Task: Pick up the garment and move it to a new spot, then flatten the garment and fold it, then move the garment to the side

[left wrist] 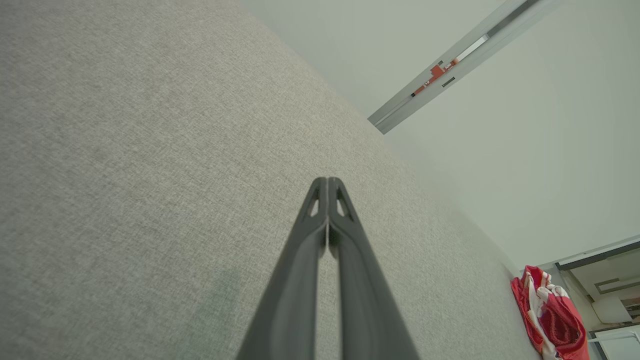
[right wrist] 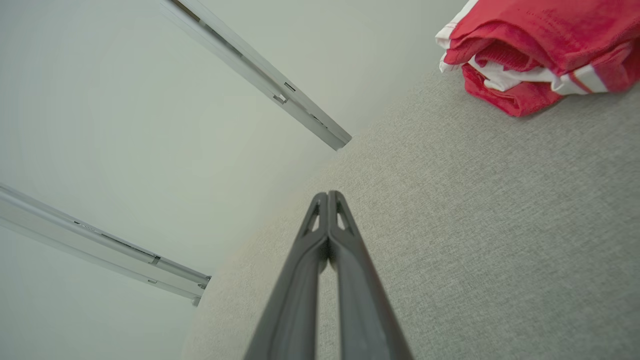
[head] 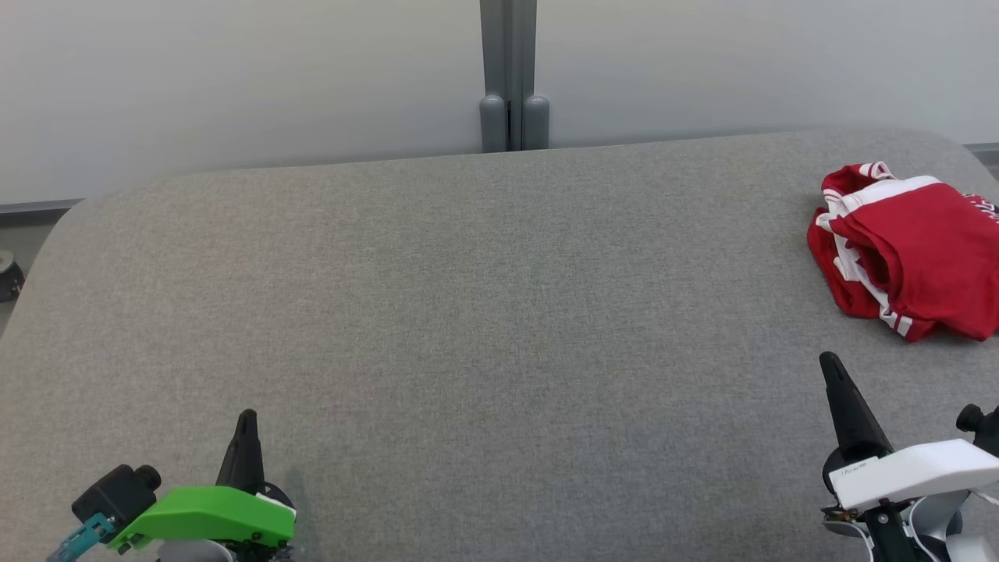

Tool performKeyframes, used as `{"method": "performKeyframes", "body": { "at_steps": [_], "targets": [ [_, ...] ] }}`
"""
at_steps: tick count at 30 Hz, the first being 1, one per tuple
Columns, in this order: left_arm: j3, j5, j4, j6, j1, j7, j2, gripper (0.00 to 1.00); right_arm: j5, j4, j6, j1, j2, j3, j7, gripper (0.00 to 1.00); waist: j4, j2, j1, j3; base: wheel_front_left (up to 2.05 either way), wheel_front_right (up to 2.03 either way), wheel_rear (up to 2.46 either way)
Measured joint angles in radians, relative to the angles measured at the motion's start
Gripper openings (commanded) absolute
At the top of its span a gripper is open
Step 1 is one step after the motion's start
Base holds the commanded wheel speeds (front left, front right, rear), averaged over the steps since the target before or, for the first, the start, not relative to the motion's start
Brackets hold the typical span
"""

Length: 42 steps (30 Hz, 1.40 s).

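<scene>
The garment [head: 913, 254] is red with white trim and lies folded in a compact bundle at the far right of the grey table [head: 468, 312]. It also appears at the lower right of the left wrist view as the garment [left wrist: 550, 315], and at the top right of the right wrist view as the garment [right wrist: 540, 55]. My right gripper [head: 829, 361] is shut and empty, hovering just in front of the bundle without touching it. My left gripper [head: 247, 415] is shut and empty at the near left, far from the cloth. Each wrist view shows its own gripper [left wrist: 327, 181] [right wrist: 327, 194] with tips pressed together.
A pale wall with a grey vertical post [head: 511, 74] runs behind the table's far edge. The table's corners are rounded. A small dark object [head: 8, 275] sits off the table's left edge.
</scene>
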Motion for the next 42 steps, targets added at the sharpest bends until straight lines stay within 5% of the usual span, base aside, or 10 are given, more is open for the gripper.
{"method": "performKeyframes", "body": {
  "at_steps": [42],
  "targets": [
    [0.122,-0.399,-0.001,-0.088,-0.044,0.113,-0.036,0.0,0.415,0.131,0.0,-0.093,0.022,-0.019,0.037,0.0,-0.01,0.0,0.0,-0.003,0.0,0.0,0.0]
  ]
}}
